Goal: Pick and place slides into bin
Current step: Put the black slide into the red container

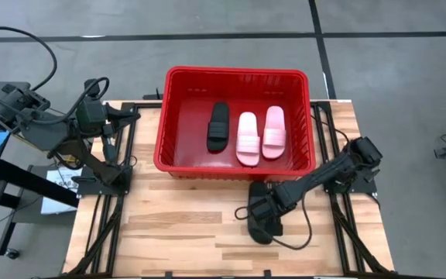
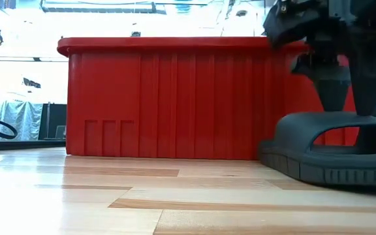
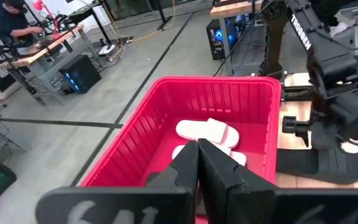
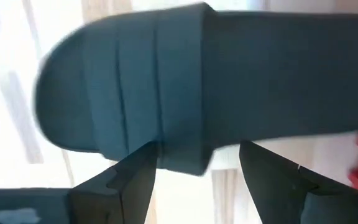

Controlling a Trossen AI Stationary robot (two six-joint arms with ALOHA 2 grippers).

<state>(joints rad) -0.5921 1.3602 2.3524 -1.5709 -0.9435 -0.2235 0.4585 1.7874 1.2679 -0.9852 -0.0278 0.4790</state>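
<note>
The red bin [image 1: 238, 74] stands at the table's far middle. In it lie one black slide [image 1: 218, 126] and two pink slides [image 1: 248, 138] [image 1: 274, 133], soles down. The other black slide [image 1: 265, 226] lies sole down on the table in front of the bin's right corner; it also shows in the low view [image 2: 331, 156] and in the right wrist view [image 4: 229, 74]. My right gripper [image 4: 194, 168] is open, down over this slide's strap [image 2: 335, 121]. My left gripper [image 3: 197, 163] is shut and empty, held up at the table's far left [image 1: 126, 115]. My right gripper points down at the black slide's wide strap [image 4: 179, 149], with one finger [image 4: 129, 177] at the strap's edge and the other [image 4: 272, 174] out to the side. I cannot tell whether the fingertips touch the strap. The slide lies flat on the table.
A dark cable [image 1: 304, 232] loops on the table beside the right arm. Black frame rails [image 1: 107, 225] run along both table sides. Bare wood [image 1: 176, 232] lies at the near left. A person [image 3: 11, 18] works at a bench far behind the bin.
</note>
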